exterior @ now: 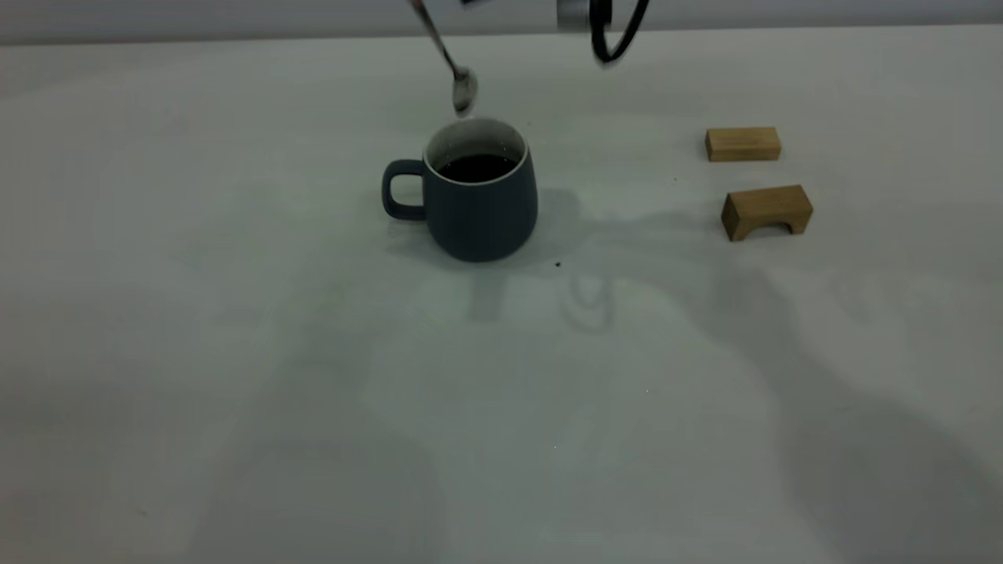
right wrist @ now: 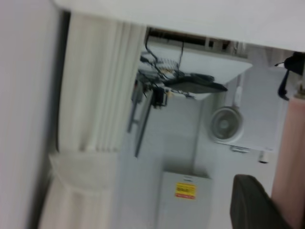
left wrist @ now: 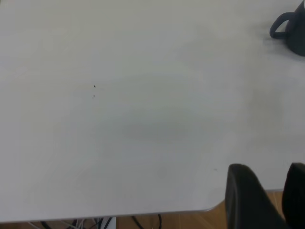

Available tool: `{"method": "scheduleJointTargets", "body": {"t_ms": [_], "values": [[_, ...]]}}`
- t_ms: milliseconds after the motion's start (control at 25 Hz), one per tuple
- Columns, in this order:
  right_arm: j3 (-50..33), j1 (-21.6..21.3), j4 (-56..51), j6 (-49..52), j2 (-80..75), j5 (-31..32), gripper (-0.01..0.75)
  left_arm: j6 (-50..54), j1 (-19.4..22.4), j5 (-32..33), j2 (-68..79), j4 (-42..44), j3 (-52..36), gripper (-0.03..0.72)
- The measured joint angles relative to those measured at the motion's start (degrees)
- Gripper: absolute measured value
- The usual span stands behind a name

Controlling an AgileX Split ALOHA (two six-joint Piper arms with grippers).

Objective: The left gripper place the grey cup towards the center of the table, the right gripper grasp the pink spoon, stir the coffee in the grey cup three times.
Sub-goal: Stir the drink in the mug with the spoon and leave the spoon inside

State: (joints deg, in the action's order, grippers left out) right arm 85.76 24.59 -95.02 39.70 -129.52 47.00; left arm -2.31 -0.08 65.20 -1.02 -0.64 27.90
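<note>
One rounded grey cup — slim metal-necked pink spoon above

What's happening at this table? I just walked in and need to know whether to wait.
A two-arm robot is on a coffee-stirring job. The grey cup, with dark coffee inside, stands on the table, handle toward the left arm's side. The right gripper, mostly out of frame, holds the pink spoon with its bowl hanging just above the cup's rim, not in the coffee. The left gripper is off by the table's edge, away from the cup. Two wooden blocks sit untouched on the right.
</note>
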Motion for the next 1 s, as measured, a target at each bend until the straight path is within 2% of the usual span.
{"method": "scheduleJointTargets", "body": {"t_ms": [280,480,760,1000], "values": [[0.9,-0.98,-5.39,-4.44,-8.11,-0.8,0.12,0.0,0.0,0.0,0.0,0.0,0.0,0.259],[5.15,-1.1,-5.65,-4.25,-12.18,1.87,0.119,0.0,0.0,0.0,0.0,0.0,-0.01,0.259],[8.39,-2.73,-3.82,-7.24,-14.56,1.85,0.119,0.0,0.0,0.0,0.0,0.0,-0.01,0.259],[8.46,-4.35,0.72,2.75,-14.89,4.66,0.119,0.0,0.0,0.0,0.0,0.0,-0.01,0.259]]}}
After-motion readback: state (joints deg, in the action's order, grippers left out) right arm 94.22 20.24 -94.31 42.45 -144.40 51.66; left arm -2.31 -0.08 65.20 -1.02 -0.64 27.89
